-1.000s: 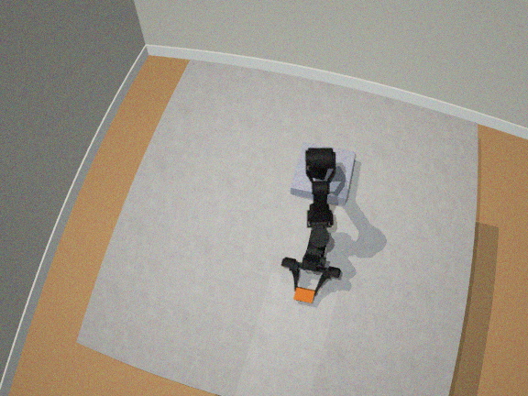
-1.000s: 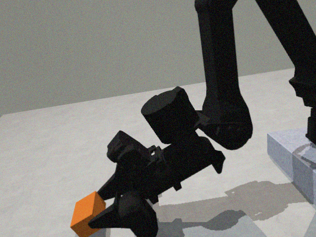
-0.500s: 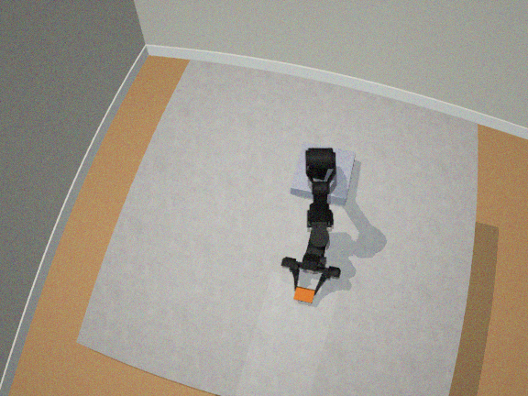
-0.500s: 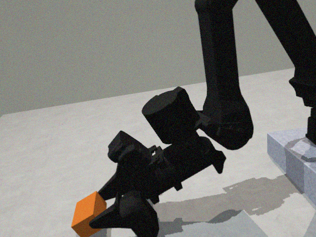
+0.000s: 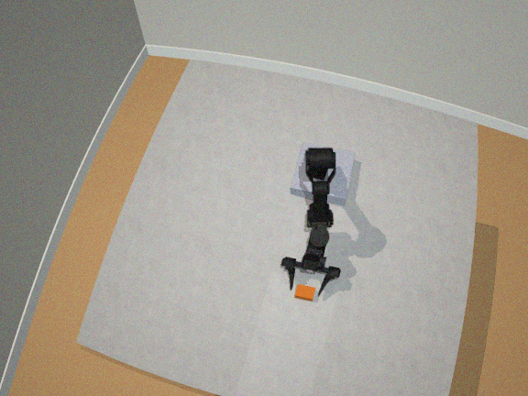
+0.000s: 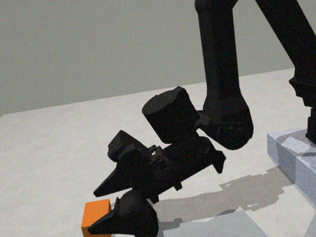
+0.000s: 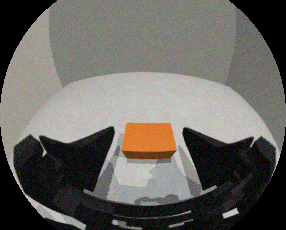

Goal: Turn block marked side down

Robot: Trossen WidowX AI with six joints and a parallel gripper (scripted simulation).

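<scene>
The orange block [image 5: 304,293] [image 6: 97,209] [image 7: 149,139] appears to lie level on the pale grey table top [image 5: 192,247]. Its visible top and sides are plain orange; no mark shows, and its underside is hidden. My gripper [image 5: 305,291] [image 6: 92,212] [image 7: 149,130] is open wide, tilted forward and down. In the wrist view its fingers stand to the left and right of the block, with a gap on each side. In the exterior view the near finger covers part of the block, and the picture's lower edge cuts off its bottom.
The arm's pale blue-grey base slab [image 5: 343,165] [image 6: 285,160] stands behind the gripper. The arm reaches forward from it over the table and casts shadows to one side. A wooden floor [image 5: 124,156] and grey walls surround the table.
</scene>
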